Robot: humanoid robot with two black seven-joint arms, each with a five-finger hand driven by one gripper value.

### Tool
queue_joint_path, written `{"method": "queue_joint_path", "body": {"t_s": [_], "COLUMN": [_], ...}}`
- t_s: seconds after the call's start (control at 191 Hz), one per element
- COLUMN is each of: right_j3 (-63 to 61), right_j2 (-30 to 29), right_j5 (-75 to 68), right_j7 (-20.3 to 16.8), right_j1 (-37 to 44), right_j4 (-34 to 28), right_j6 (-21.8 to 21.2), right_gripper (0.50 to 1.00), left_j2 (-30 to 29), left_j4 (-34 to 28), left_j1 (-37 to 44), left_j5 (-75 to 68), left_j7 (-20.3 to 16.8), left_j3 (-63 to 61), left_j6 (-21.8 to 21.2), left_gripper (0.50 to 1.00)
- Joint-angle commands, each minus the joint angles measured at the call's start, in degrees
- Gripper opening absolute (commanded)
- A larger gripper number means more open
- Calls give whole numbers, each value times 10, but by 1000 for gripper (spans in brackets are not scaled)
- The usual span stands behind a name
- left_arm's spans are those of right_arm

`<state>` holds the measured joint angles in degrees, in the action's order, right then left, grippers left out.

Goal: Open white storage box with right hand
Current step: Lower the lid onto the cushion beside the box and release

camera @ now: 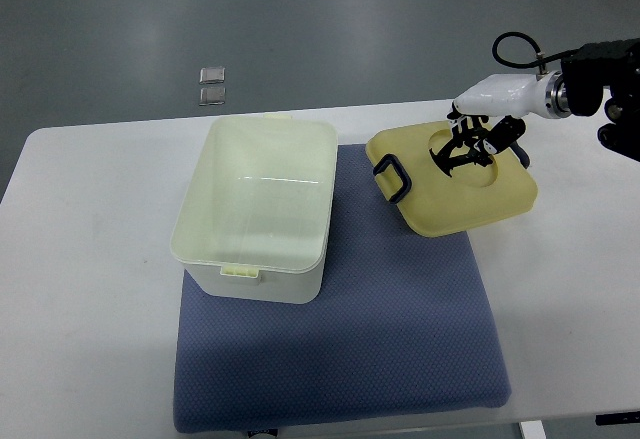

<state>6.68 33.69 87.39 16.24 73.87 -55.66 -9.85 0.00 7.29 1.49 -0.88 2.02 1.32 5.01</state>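
The white storage box stands open and empty on the left part of a blue mat. Its cream lid is held in my right hand to the right of it, top side up, partly over the mat and partly over the table, with a dark latch at its left edge. My right hand comes in from the right edge and sits over the lid's round recess. Its black fingers curl down into that recess around the lid's handle. The left arm is out of the picture.
The white table carries the mat and box. Beyond its far edge, two small clear packets lie on the grey floor. A black cable loops above my right wrist.
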Motion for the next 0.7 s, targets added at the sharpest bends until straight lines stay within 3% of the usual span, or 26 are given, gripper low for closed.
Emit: {"method": "queue_joint_path", "body": {"t_s": [0.0, 0.382, 0.503, 0.628, 0.696], "right_j3": [-2, -8, -8, -10, -11], "right_j2": [-13, -37, -36, -33, -33], "right_j5": [-4, -27, -27, -30, -30], "right_j7": [-10, -22, -22, -22, -22], "right_j1": [-1, -37, -40, -39, -38], "right_j4": [-1, -1, -1, -1, -1], "right_j6": [2, 9, 9, 5, 4], "right_gripper": [500, 500, 596, 748, 760], "left_j2": [0, 0, 0, 0, 0], "left_j4": [0, 0, 0, 0, 0], "left_j1": [0, 0, 0, 0, 0], "left_j5": [0, 0, 0, 0, 0], "left_j7": [0, 0, 0, 0, 0], "left_j3": [0, 0, 0, 0, 0], "left_j6": [0, 0, 0, 0, 0], "left_gripper": [1000, 1000, 1000, 1000, 1000]}}
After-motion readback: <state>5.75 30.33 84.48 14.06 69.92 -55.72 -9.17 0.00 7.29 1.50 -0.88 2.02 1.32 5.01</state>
